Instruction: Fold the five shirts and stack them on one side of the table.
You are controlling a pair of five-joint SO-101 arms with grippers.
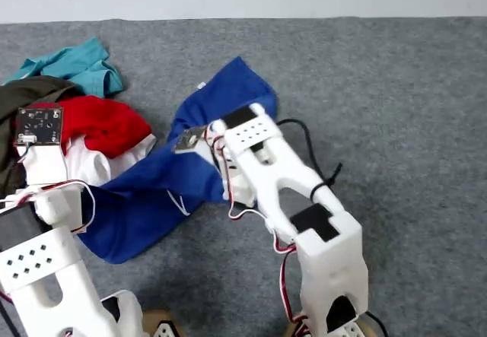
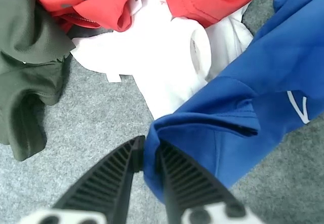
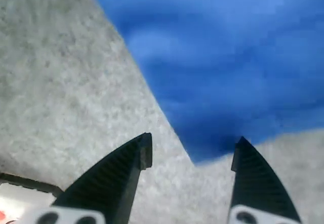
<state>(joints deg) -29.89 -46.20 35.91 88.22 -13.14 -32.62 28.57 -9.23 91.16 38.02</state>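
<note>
The left arm point(image 1: 34, 265) and right arm point(image 1: 335, 257) are white moulded plastic, with black servo blocks point(image 1: 316, 219) set in and panels point(image 1: 255, 133) pierced by small square holes. Thin red, white and black cables point(image 1: 283, 270) loop along them. A dark circuit board point(image 1: 39, 124) tops the left wrist. The left gripper point(image 2: 149, 145) and right gripper point(image 3: 194, 143) have black, ribbed, tapering fingers point(image 2: 114, 176) on white bases point(image 2: 202, 215).

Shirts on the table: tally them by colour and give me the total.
blue shirt: 1
red shirt: 1
white shirt: 1
dark green shirt: 1
teal shirt: 1
Total: 5
</note>
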